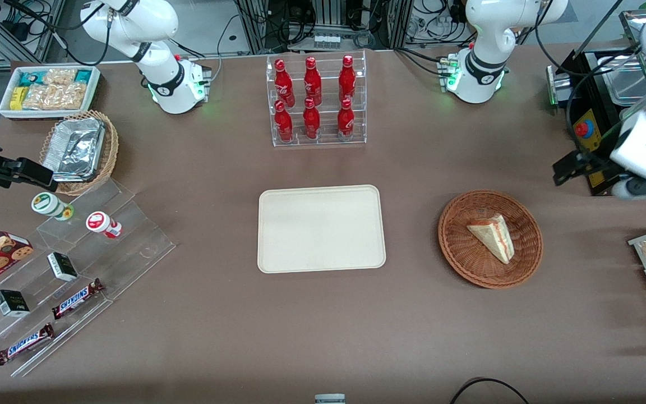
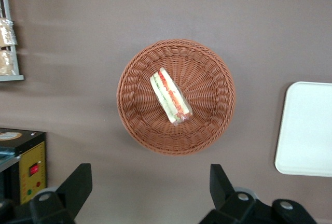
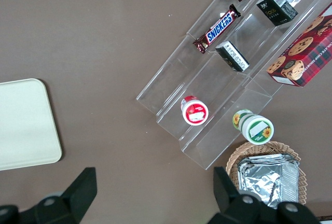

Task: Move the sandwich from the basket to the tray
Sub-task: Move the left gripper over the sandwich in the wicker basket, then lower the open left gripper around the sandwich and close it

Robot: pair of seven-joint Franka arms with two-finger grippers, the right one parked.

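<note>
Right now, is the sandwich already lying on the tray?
No, the sandwich lies in the basket, the tray holds nothing, and the open end effector hangs above the basket.

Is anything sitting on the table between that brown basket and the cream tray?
No: the front view shows only bare tabletop between basket and tray. The open gripper hangs above the basket.
</note>
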